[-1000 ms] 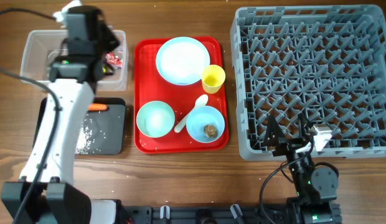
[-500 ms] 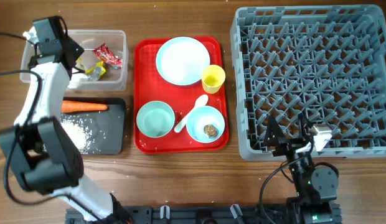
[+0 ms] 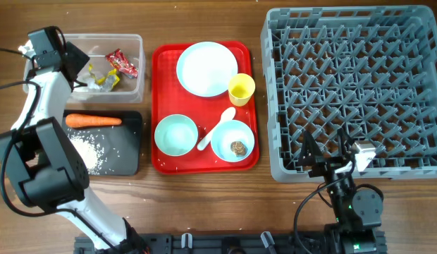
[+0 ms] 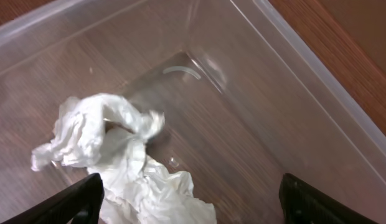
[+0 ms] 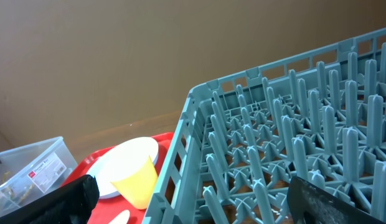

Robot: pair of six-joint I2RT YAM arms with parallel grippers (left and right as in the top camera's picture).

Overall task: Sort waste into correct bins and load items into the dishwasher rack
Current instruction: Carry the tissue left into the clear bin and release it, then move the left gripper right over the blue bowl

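My left gripper (image 4: 190, 199) hangs open inside the clear tub (image 4: 317, 81). A crumpled white tissue (image 4: 118, 162) lies loose on the tub floor between and ahead of its fingers (image 4: 75, 202). From overhead the left gripper (image 3: 74, 60) is over the tub's left end, with red and yellow wrappers (image 3: 122, 62) to its right. A carrot (image 3: 94, 120) and rice (image 3: 88, 152) lie in the black tray (image 3: 130, 159). My right gripper (image 3: 323, 152) stands open at the front edge of the grey rack (image 3: 352, 85), holding nothing.
A red tray (image 3: 159, 106) between the bins and the rack carries a light-blue plate (image 3: 203, 68), a yellow cup (image 3: 241, 89), a green bowl (image 3: 176, 135), a white spoon (image 3: 217, 128) and a blue bowl (image 3: 232, 140) holding a brown lump (image 3: 237, 147).
The left arm has swung from the tub's middle to its left end, uncovering the carrot and rice, and its jaws have opened. The right arm has not moved.
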